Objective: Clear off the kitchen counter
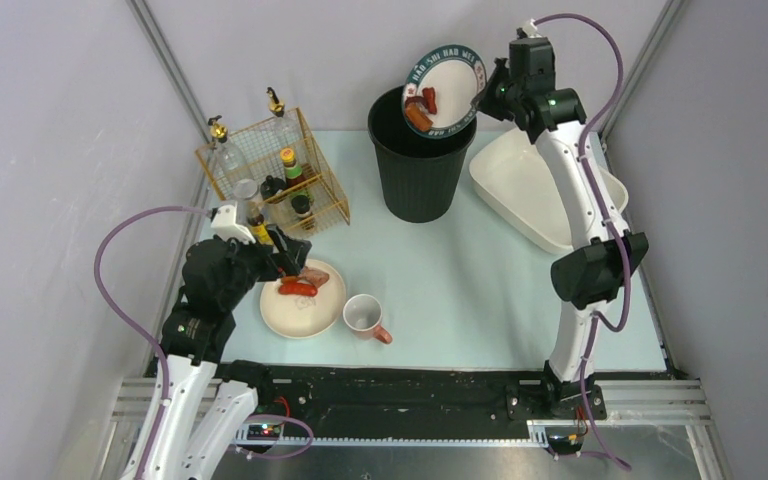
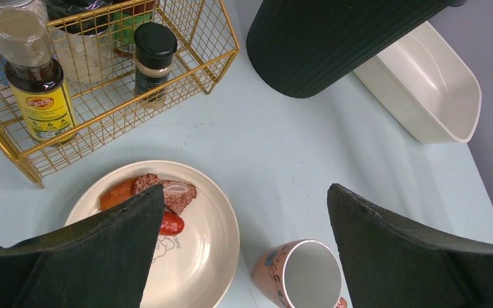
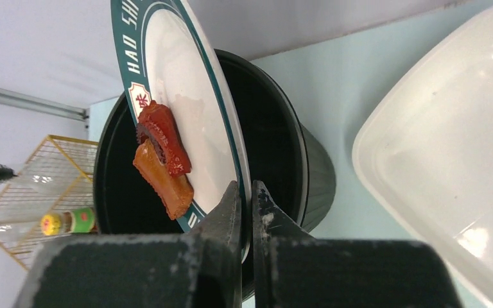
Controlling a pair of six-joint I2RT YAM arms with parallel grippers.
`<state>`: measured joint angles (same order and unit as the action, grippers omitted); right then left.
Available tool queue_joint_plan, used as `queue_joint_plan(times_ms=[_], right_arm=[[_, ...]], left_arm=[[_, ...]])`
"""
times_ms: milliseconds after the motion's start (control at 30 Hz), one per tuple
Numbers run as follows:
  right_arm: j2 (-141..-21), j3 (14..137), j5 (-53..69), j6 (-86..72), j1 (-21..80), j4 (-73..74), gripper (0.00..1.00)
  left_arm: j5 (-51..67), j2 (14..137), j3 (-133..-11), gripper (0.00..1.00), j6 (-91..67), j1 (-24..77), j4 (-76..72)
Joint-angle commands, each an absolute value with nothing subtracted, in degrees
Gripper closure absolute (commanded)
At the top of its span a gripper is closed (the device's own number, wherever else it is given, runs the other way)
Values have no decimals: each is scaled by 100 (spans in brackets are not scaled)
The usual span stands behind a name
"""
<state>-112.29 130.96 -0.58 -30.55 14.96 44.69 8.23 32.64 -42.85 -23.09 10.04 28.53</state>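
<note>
Kitchen counter (image 1: 460,270), a pale mint surface, lay between grey walls, with a black rail (image 1: 390,385) along its near edge. On it stood a gold wire basket (image 1: 275,170) of bottles at back left, a black bin (image 1: 420,175) at back centre, a white basin (image 1: 530,195) just right of the bin, and near the front a cream plate (image 1: 295,320) of meat scraps beside an empty mug (image 1: 365,317). The left arm crouched low, its tool (image 2: 241,196) spread wide above the cream plate. The right arm reached up and back, its tool (image 3: 244,192) pinched on the rim of a teal-rimmed plate (image 1: 450,75), which was tilted steeply over the bin with food (image 1: 420,108) at its lower edge.
</note>
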Motion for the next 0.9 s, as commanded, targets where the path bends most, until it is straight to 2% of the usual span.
queue_joint_plan(times_ms=[0,233,500,867], right_arm=[[-10932,13089,-738,-2083,1749,3531,100],[-10784,12751,-2334,-308,2493,2798,100],[-10051,11052,-3601,1671,3154,552,100],[-9315,10968,-4230,1711,3251,-233,100]], left_arm=[[988,3261,-4247,0,-2377,928,2685],[1007,3260,-4245,0,-2377,916,2689],[1022,3260,-4236,0,-2390,897,2685],[1054,3281,-4236,0,-2390,873,2678]])
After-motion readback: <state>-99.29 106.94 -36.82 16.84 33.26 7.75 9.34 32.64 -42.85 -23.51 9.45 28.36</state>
